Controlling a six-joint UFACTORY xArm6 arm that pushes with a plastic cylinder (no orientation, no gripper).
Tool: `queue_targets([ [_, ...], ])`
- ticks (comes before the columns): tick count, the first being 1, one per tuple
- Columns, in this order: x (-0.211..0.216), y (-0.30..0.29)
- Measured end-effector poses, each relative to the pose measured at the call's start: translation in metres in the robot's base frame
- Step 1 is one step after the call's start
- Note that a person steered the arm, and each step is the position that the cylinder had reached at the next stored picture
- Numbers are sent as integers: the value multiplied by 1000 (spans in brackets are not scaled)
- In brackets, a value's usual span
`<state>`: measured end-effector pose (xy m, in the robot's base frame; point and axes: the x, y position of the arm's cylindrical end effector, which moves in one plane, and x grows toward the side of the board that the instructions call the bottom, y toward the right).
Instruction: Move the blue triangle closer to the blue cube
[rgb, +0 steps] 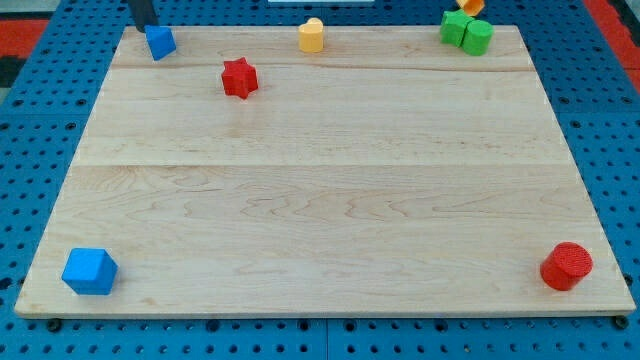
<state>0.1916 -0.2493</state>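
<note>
The blue triangle (160, 42) lies at the top left corner of the wooden board (320, 180). My tip (146, 27) is right at the triangle's upper left side, touching or nearly touching it. The blue cube (90, 271) sits far off at the bottom left corner of the board, the whole board length below the triangle.
A red star (239, 78) lies right of and below the triangle. A yellow block (312, 35) stands at the top middle. Two green blocks (466, 33) and an orange block (467, 6) are at the top right. A red cylinder (567, 266) is at the bottom right.
</note>
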Motion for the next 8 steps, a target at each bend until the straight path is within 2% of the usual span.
queue_targets([
  [2,43,42],
  [4,83,43],
  [6,113,-1],
  [8,159,-2],
])
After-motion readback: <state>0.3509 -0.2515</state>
